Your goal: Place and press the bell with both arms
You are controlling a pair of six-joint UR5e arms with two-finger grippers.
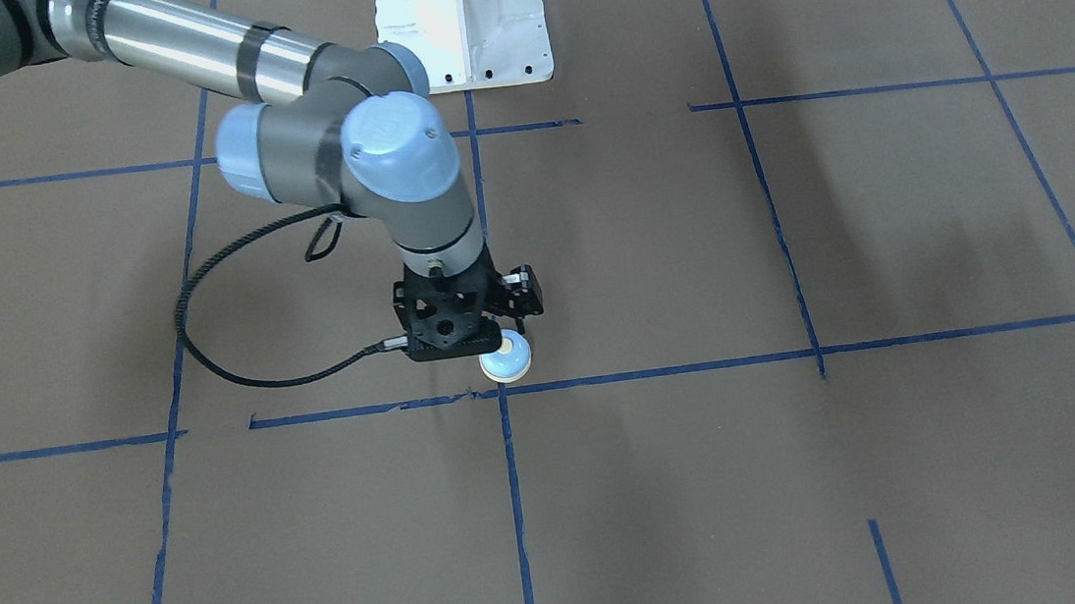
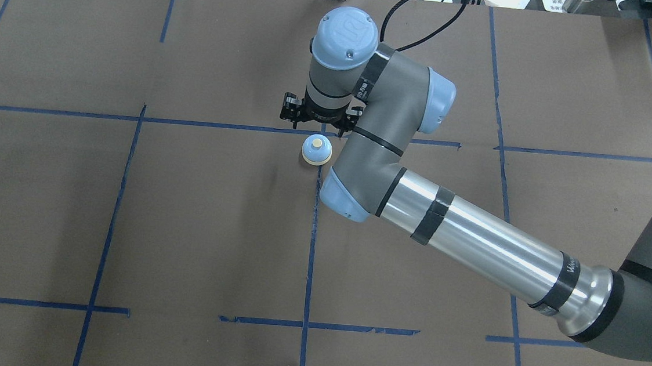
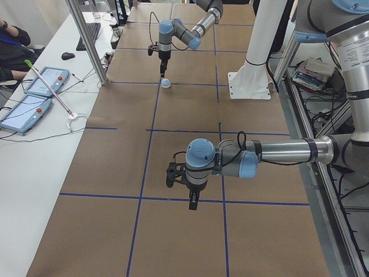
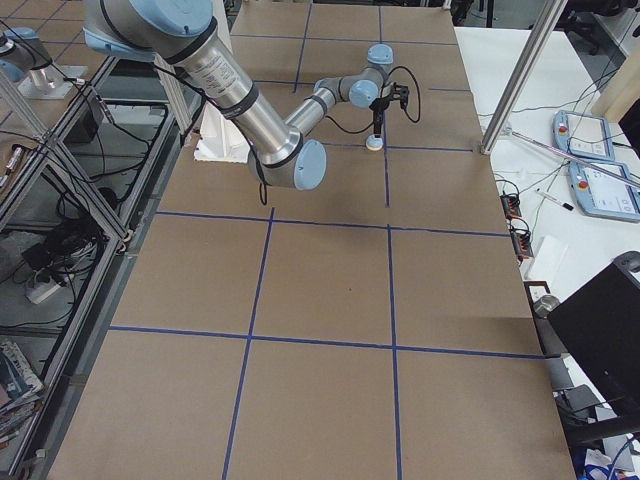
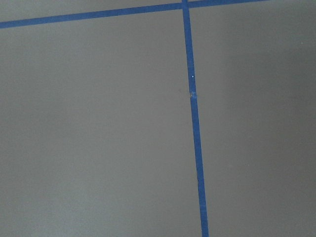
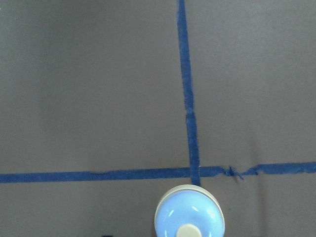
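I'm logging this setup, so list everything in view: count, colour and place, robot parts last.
bell: one, light blue with cream base and button, upright on the table by a tape crossing.
table: one, brown paper cover, under both arms.
tape lines: many, blue, a grid across the table.
pedestal: one, white, on the table's robot side.
pendants: two, light grey with red buttons, on the white side table.
right arm: one, silver-grey with light-blue caps, reaching to the bell.
right claw: one, black, pointing down beside the bell; open.
left arm: one, same colours, far from the bell.
left claw: one, black, pointing down; open or shut unclear.
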